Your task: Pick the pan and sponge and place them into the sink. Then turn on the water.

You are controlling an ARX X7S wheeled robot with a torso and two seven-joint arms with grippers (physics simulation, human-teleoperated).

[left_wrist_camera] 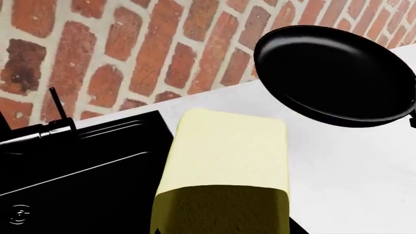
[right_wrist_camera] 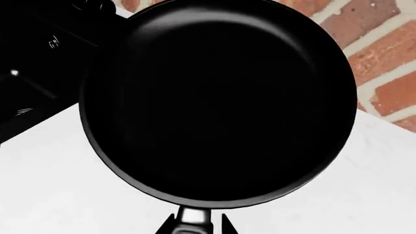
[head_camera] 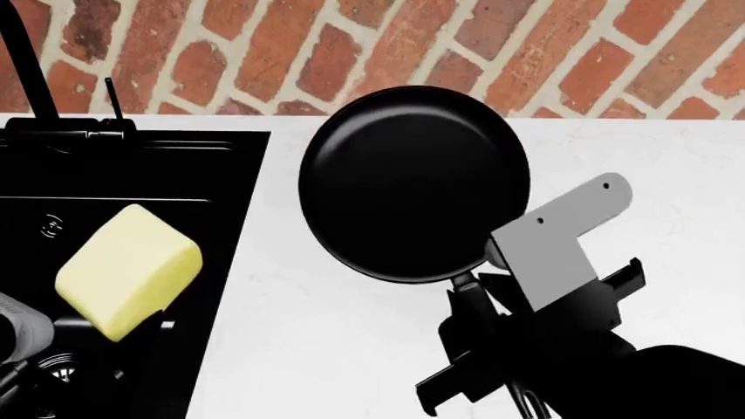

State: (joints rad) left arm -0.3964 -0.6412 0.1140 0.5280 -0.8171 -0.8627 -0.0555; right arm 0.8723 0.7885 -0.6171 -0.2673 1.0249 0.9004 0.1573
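Sink (head_camera: pixel 233 175): black basin at the left end of the white table (head_camera: pixel 652 166), open below the sponge.
Left claw (head_camera: pixel 47 336): mostly out of view at the head view's lower left; seems clenched on the sponge (head_camera: pixel 126 269), which hangs over the basin, probably so it drops inside.
Pan (head_camera: pixel 413 183): held off the table, right of the sink, likely for carrying over its rim.
Right claw (head_camera: pixel 468 297): clenched on the pan's handle close to the bowl, which should limit tipping.
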